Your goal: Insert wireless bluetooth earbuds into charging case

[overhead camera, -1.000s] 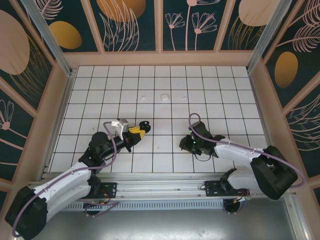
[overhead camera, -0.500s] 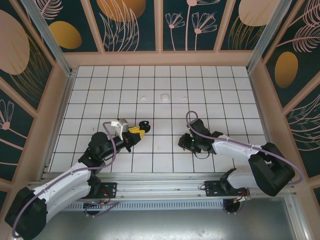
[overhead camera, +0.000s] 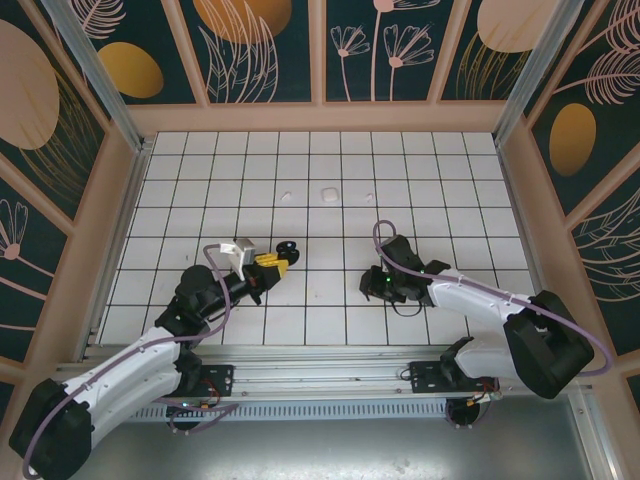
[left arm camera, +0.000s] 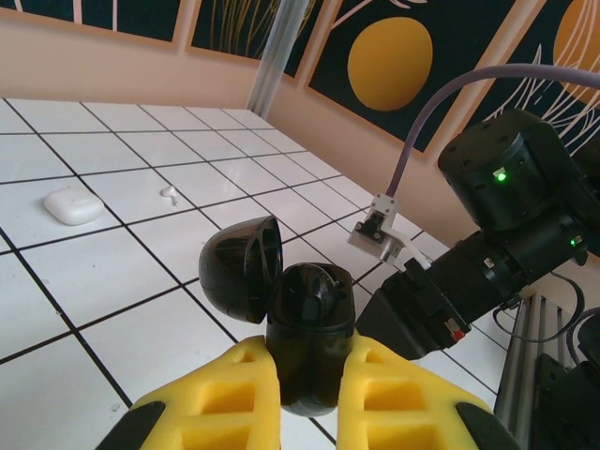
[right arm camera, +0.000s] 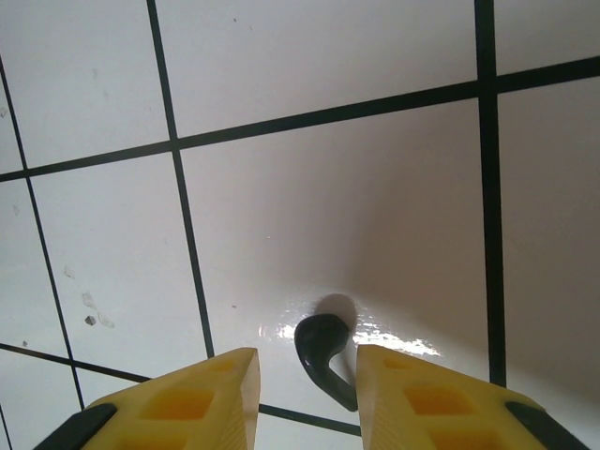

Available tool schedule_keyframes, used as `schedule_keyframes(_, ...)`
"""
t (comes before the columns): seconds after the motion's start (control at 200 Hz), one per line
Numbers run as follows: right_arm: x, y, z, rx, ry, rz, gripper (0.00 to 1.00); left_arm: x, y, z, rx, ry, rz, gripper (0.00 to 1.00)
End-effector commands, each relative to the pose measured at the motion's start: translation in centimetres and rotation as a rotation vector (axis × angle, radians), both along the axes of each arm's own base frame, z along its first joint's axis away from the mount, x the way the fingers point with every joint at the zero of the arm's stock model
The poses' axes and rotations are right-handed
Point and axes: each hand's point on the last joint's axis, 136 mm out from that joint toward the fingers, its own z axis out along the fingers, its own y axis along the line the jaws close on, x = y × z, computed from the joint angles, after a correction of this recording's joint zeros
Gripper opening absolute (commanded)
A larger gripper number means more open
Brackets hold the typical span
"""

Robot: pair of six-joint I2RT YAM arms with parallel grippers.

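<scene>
One black charging case (left arm camera: 309, 309), lid open, clamped in left gripper (left arm camera: 307, 356), right gripper (right arm camera: 307, 358) slightly parted, straddling black earbud (right arm camera: 317, 337) lying on tiled table (right arm camera: 281, 75).

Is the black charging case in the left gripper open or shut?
Open: the black case has its lid swung back off the body, which the left gripper clamps between its yellow fingers.

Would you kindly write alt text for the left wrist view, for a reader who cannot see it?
The left gripper clamps a black charging case, lid hinged open, between yellow fingers. On the white tiles beyond lie a white case and a white earbud; the right arm is close at right.
</scene>
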Motion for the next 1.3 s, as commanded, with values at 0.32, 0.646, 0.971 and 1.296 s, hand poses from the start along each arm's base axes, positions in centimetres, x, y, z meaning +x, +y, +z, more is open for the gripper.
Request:
schedule_keyframes(0.32, -1.9, 1.9, -1.4, 0.030, 0.067, 0.043, 0.32, -0.4, 0.3, 0.4, -0.013, -0.016, 0.005, 0.00)
schedule_keyframes(0.646, -1.8, 1.9, -0.8, -0.024, 0.063, 0.033, 0.32, -0.8, 0.7, 0.6, -0.017, -0.027, 0.012, 0.00)
schedule_keyframes(0.971, -0.7, -0.4, 0.9, -0.036, -0.006, -0.051, 0.31, -1.1, 1.1, 0.5, -0.024, -0.037, 0.020, 0.00)
schedule_keyframes(1.296, 0.1, -0.5, 0.1, -0.036, -0.002, -0.047, 0.35, -1.0, 0.9, 0.6, -0.024, -0.037, 0.014, 0.00)
